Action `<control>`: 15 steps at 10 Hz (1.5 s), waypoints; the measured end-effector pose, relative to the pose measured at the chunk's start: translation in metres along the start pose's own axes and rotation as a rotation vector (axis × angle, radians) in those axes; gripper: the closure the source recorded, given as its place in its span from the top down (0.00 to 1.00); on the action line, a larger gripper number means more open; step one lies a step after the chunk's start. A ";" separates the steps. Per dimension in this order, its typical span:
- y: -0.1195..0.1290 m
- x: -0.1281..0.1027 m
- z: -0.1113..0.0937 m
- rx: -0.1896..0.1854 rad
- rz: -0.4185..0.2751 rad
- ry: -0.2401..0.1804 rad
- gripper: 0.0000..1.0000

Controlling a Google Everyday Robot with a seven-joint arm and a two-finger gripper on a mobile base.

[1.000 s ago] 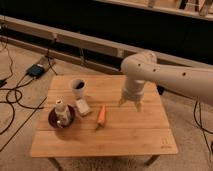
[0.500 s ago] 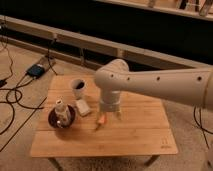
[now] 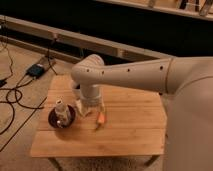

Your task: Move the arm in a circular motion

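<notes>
- Camera view: the arm [image 3: 131, 75] comes in from 3 o'clock as one thick cream tube. It bends at a rounded joint above the wooden table [image 3: 131, 131] and drops straight down.
- Camera view: the gripper [image 3: 92, 107] hangs at the foot of that drop, over the board and just toward 10 o'clock from the table's middle.
- The gripper is partly open. I can make out nothing held in it, nor can I tell whether it touches the wood.
- A dark bowl [image 3: 52, 120] carrying a small white bottle [image 3: 61, 111] sits near the gripper at 9 o'clock. An orange piece [image 3: 101, 119] lies just beside it at 5 o'clock.
- Off the table at 10 o'clock, a black box [image 3: 37, 70] and cables [image 3: 12, 97] lie on the floor.
- Judged from the pose, the arm is partway round its circle, on the side nearest the bowl.
- The next move calls for a smooth curved sweep at a level height, high enough to clear the bottle and the orange piece.
</notes>
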 end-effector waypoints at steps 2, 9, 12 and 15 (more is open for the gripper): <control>0.008 -0.028 -0.006 0.005 -0.016 -0.022 0.65; -0.045 -0.118 -0.032 0.035 0.101 -0.049 0.65; -0.099 -0.144 -0.049 0.061 0.219 -0.061 0.65; -0.158 -0.144 -0.059 0.070 0.342 -0.063 0.65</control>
